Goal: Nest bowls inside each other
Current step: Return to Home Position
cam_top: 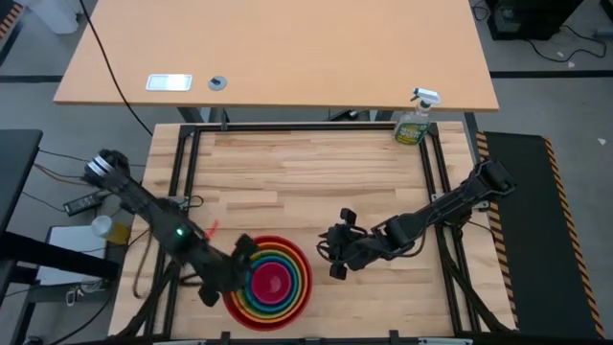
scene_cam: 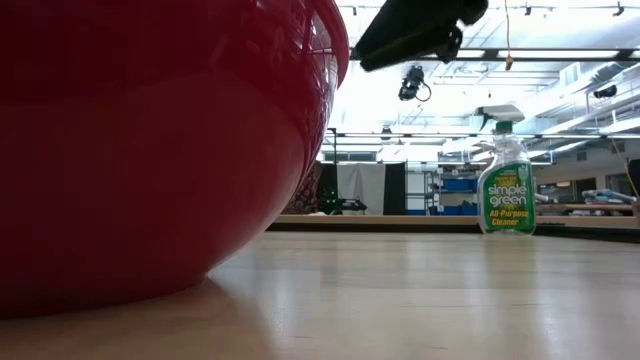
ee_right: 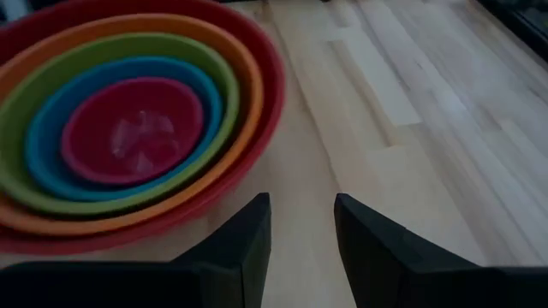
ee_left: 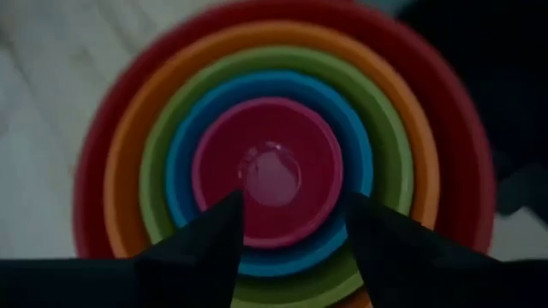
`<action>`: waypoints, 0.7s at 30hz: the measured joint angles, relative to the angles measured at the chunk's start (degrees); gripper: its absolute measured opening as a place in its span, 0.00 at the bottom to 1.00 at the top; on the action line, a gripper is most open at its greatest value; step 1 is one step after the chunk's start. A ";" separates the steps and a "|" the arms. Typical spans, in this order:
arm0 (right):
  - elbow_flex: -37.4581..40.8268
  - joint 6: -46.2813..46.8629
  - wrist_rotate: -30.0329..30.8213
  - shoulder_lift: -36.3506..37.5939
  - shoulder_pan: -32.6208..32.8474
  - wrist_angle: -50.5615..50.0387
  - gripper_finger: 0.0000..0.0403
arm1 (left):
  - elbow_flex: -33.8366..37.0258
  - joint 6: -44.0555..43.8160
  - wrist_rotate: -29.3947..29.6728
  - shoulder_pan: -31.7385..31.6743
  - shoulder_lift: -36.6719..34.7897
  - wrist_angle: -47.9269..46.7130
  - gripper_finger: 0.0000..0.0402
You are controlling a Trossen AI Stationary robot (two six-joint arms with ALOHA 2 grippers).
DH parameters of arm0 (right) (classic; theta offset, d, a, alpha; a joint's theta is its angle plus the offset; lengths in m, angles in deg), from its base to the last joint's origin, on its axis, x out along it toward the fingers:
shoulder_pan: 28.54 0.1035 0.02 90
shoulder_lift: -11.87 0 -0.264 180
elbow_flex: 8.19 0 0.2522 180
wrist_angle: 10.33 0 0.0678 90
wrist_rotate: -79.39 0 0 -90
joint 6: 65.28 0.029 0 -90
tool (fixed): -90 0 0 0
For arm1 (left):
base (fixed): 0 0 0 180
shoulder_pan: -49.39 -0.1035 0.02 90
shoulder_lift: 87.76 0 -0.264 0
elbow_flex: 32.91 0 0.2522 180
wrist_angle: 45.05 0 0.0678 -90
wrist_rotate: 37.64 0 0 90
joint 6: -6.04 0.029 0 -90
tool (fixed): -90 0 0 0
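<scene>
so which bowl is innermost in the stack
The pink bowl, at the very centre; the blue bowl, green bowl, orange bowl and red bowl ring it in turn.

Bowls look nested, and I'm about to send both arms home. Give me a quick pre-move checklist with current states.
1. Nesting complete: pink bowl in blue bowl, in green bowl, in orange bowl, in red bowl: ok.
2. Left gripper empty, jaws open: ok.
3. Left gripper's clearance above the bowl rims: cannot tell.
4. Right gripper empty, jaws open, over bare table beside the red bowl: ok.
5. Spray bottle upright at the far right corner, away from both grippers: ok.
</scene>
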 joint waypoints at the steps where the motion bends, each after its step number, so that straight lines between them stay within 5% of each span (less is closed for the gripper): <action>1: 0.00 -0.34 -0.11 0.29 0.21 -0.09 0.34 | 1.88 -1.13 -0.03 -0.36 -2.35 1.81 0.50; 10: 5.74 -3.91 -0.73 7.12 -1.30 2.57 0.34 | 14.64 -6.03 5.44 -2.44 -19.88 16.26 0.42; 16: 21.32 -8.05 -6.83 17.74 -5.73 18.95 0.31 | 21.81 -4.63 12.20 -1.77 -29.52 20.78 0.42; 21: 36.01 -7.14 -6.15 28.02 -8.68 32.42 0.30 | 28.17 -5.66 15.53 -1.77 -37.09 23.85 0.42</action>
